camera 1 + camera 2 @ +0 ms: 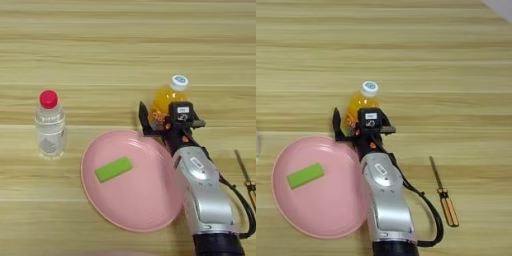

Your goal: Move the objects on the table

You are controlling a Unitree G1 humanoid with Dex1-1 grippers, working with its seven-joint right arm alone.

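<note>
The orange juice bottle (169,98) with a white-blue cap stands upright just behind the pink plate's far right rim. My right gripper (165,116) is open at the bottle's near side. One black finger (336,122) sticks up left of the bottle with a small gap to it; the other finger is hidden behind the wrist block. The clear bottle (50,125) with a red cap stands upright at the left, apart from the plate. Both bottles rest on the wooden table (125,45).
A pink oval plate (135,200) lies in front of the bottles, with a small green block (114,169) on it. My silver forearm (387,200) crosses the plate's right edge. A screwdriver (443,192) with an orange handle lies to the right of the arm.
</note>
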